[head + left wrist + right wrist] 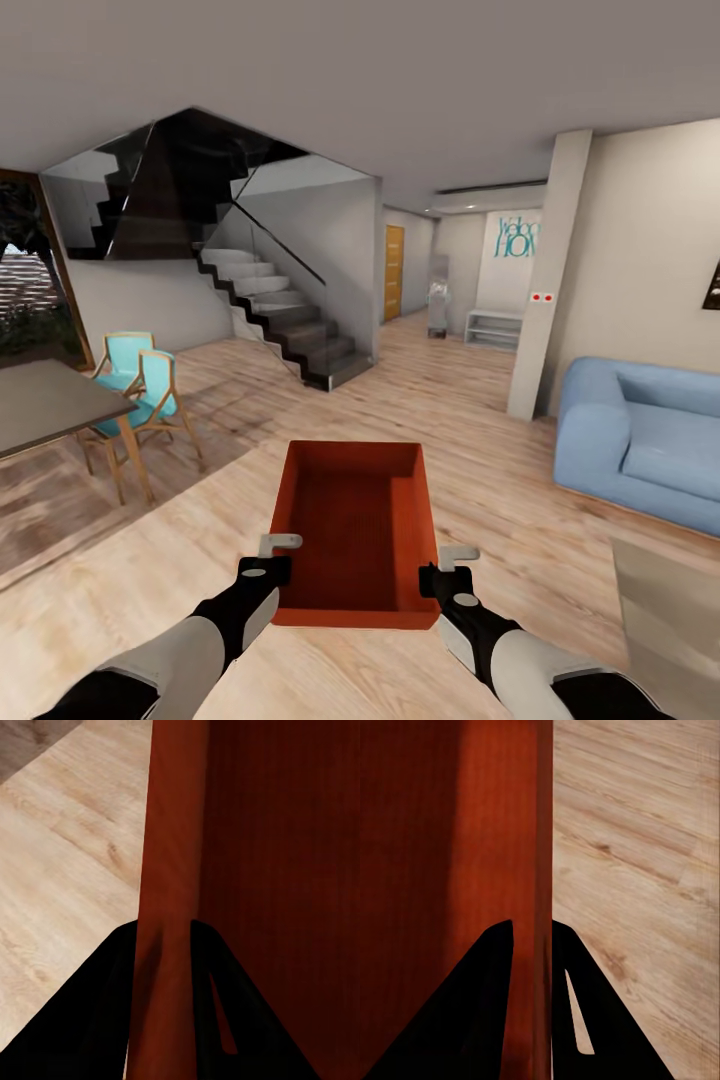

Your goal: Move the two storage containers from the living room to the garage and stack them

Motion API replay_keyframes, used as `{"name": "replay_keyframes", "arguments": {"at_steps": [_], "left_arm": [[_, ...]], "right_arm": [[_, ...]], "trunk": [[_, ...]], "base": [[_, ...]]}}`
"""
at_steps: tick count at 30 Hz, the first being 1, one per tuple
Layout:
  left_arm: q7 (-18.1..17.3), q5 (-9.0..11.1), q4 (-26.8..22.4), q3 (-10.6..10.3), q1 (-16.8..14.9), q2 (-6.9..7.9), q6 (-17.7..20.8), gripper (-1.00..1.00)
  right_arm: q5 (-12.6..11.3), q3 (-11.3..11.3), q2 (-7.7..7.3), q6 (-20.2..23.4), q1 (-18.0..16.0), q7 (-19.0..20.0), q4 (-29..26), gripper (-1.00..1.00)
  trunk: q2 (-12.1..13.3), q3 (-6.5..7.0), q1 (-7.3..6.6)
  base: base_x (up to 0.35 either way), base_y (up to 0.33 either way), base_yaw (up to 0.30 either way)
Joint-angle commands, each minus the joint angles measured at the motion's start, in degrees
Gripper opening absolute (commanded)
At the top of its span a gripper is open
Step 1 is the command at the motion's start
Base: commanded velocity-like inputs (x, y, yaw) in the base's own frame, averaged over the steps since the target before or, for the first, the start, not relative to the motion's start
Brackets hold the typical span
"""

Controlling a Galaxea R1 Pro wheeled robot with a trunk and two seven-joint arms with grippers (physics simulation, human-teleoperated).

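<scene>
Both pincers clamped on container

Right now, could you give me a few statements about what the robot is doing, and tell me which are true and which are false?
1. Both grippers clamp one orange-red container. True: left gripper and right gripper each pinch a side wall.
2. The container holds books. False: it is empty.
3. A blue sofa stands to the robot's right. True.
4. The floor below is dark concrete. False: it is light wood planks.
5. A staircase rises ahead. True.
</scene>
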Motion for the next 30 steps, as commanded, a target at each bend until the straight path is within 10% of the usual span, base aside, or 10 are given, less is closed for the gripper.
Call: {"name": "replay_keyframes", "arguments": {"at_steps": [1,30], "left_arm": [[1.3,-0.9,-0.3,3.7,-0.1,0.22,-4.4,-1.0],[1.3,-0.9,-0.3,3.6,-0.1,0.3,-4.4,-1.0]], "right_arm": [[-0.6,-1.4,0.0,-0.2,0.0,-0.4,0.4,-1.0],[-0.6,-1.4,0.12,-0.2,0.0,-0.4,0.4,-1.0]], "trunk": [[0.0,-0.08,0.04],[0.0,-0.08,0.04]], "base": [[0.323,0.089,0.0],[0.323,0.089,-0.188]]}}
